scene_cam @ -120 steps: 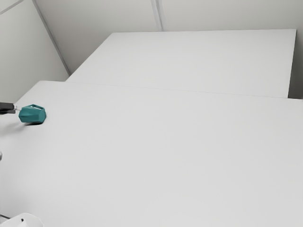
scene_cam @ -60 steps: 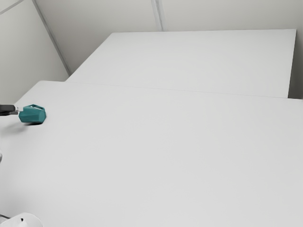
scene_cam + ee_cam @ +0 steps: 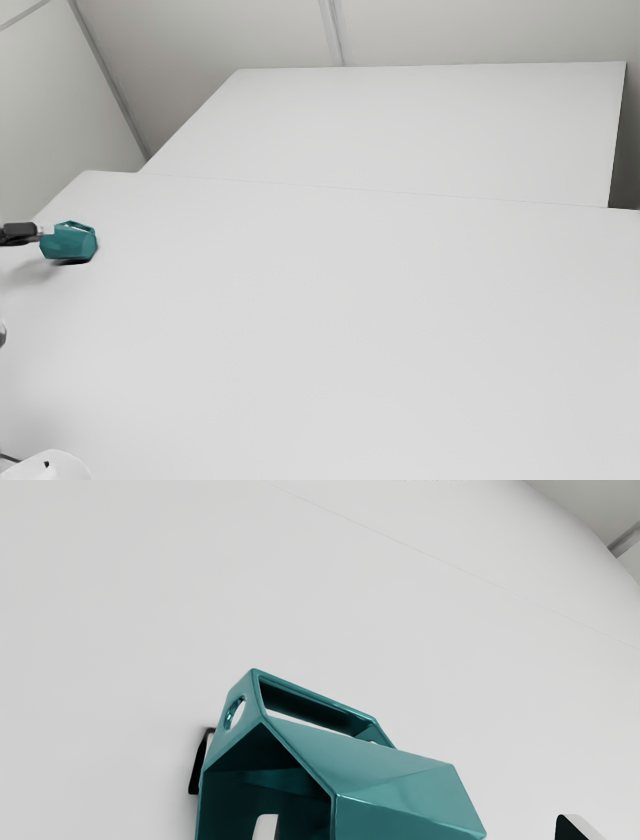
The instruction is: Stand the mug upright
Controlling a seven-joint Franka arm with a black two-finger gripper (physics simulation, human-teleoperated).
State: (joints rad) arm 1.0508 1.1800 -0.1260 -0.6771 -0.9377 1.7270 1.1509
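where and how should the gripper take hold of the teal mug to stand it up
I'd grip the teal mug by its side wall at the rim, coming in from the mouth end, one finger inside and one outside. It lies on its side with its open mouth facing the gripper, and the fingers stand wide enough apart to straddle that wall.

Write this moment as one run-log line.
mug: on its side on the table | gripper: open, one fingertip at the mug's mouth, other outside | status: not yet upright
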